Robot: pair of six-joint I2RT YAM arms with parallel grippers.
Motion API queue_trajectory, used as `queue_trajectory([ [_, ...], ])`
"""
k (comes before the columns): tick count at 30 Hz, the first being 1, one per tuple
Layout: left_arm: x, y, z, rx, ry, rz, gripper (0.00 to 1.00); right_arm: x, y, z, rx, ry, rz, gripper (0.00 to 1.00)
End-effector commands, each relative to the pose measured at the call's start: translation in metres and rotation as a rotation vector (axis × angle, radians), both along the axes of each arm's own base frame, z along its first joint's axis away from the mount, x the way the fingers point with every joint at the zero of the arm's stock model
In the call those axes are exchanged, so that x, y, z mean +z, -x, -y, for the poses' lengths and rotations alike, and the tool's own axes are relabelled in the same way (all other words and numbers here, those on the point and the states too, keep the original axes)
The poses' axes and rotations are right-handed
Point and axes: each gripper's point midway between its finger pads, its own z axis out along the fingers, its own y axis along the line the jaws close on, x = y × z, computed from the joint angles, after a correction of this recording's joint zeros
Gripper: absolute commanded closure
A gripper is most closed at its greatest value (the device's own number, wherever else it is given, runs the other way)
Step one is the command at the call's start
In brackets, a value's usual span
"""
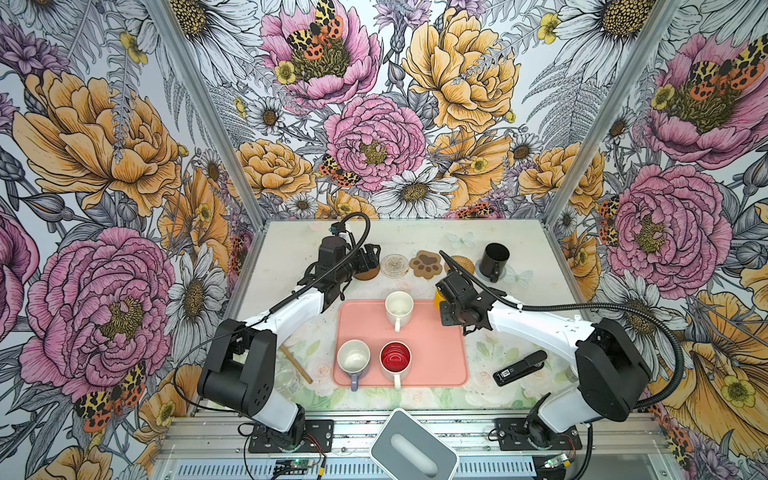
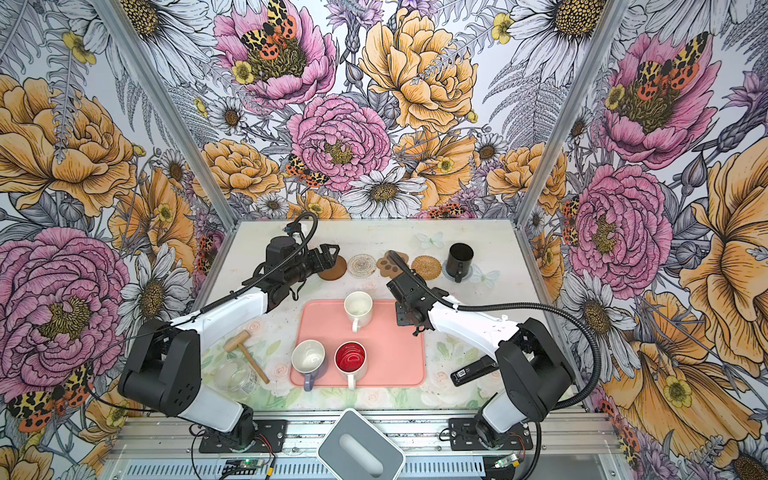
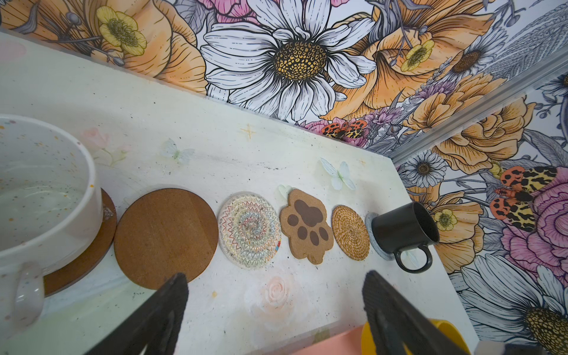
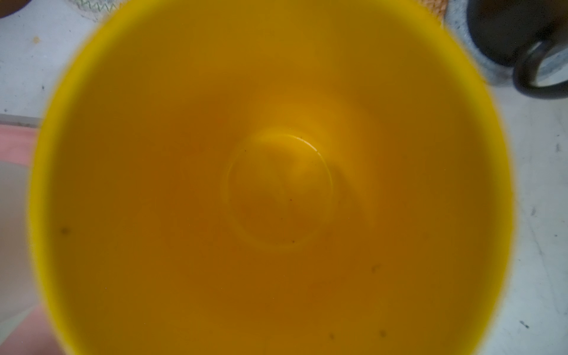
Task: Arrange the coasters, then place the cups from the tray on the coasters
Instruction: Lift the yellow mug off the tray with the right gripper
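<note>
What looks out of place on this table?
Nothing is spilled, tipped or broken. The oddities are a black stapler, a wooden mallet and a clear glass jar sitting beside the pink tray, stray items that seem unrelated to serving drinks.

The yellow cup (image 4: 276,184) is shining glossy inside; the paw-print coaster (image 3: 307,226) is looking corky and rough, the tray (image 1: 436,353) matt.

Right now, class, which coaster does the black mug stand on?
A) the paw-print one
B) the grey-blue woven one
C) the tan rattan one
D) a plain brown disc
B: the grey-blue woven coaster shows under the black mug, beside the tan rattan coaster.
</note>
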Motion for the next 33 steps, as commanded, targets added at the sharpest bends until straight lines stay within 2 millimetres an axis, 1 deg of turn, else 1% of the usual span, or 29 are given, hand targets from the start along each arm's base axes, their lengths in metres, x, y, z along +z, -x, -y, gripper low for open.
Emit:
queue_trajectory([
  [1, 0.008, 0.0, -0.002, -0.001, 0.022, 0.024, 0.1, 0.048, -0.034, -0.006, -0.016, -0.063, 0.169, 1.0],
  [9, 0.01, 0.002, -0.004, 0.003, 0.018, 0.029, 0.09, 0.063, -0.054, 0.002, -0.034, -0.119, 0.203, 1.0],
  [19, 0.012, 0.002, -0.008, 0.011, 0.016, 0.032, 0.09, 0.076, -0.086, 0.02, -0.063, -0.154, 0.22, 1.0],
  [22, 0.013, 0.002, -0.009, 0.014, 0.015, 0.035, 0.09, 0.077, -0.097, 0.024, -0.065, -0.157, 0.217, 1.0],
  [33, 0.012, 0.002, -0.012, 0.023, 0.013, 0.03, 0.09, 0.068, -0.136, 0.041, -0.088, -0.146, 0.201, 1.0],
])
